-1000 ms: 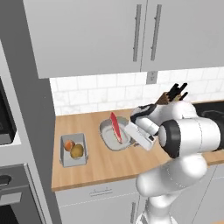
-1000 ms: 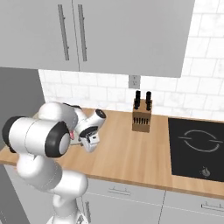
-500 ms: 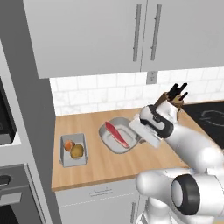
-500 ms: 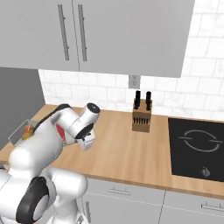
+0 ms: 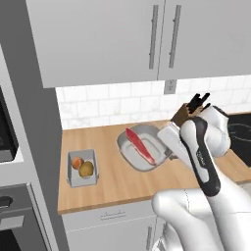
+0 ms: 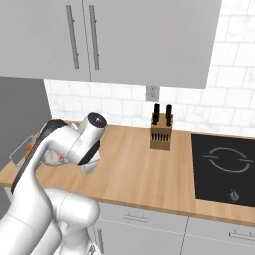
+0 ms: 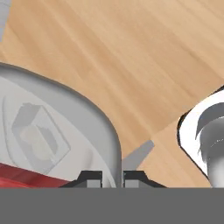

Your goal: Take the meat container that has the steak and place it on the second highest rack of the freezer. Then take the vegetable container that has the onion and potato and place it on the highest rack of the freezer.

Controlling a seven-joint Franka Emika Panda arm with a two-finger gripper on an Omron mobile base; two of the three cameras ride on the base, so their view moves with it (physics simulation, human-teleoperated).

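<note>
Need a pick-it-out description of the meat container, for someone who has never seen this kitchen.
On the wooden counter under the grey wall cabinets, two grey containers sit left of the wooden knife block. The rounded grey meat container is the one nearer the block, tilted, its rim gripped in the robot's jaws. It holds a red steak; the small rectangular grey container holds an onion and potato.

This was a home kitchen: a wooden tabletop (image 6: 129, 172) ran over grey drawer fronts, with grey wall cabinets (image 5: 108, 39) and their long bar handles at twelve o'clock above a white tiled backsplash (image 6: 124, 107). At three o'clock in the right base view a black induction hob (image 6: 224, 167) was set into the tabletop, and a wooden knife block (image 6: 162, 132) stood near the wall below an outlet (image 6: 153, 92). At nine o'clock in the left base view a dark built-in oven (image 5: 10, 142) sat in a tall grey unit.
</note>
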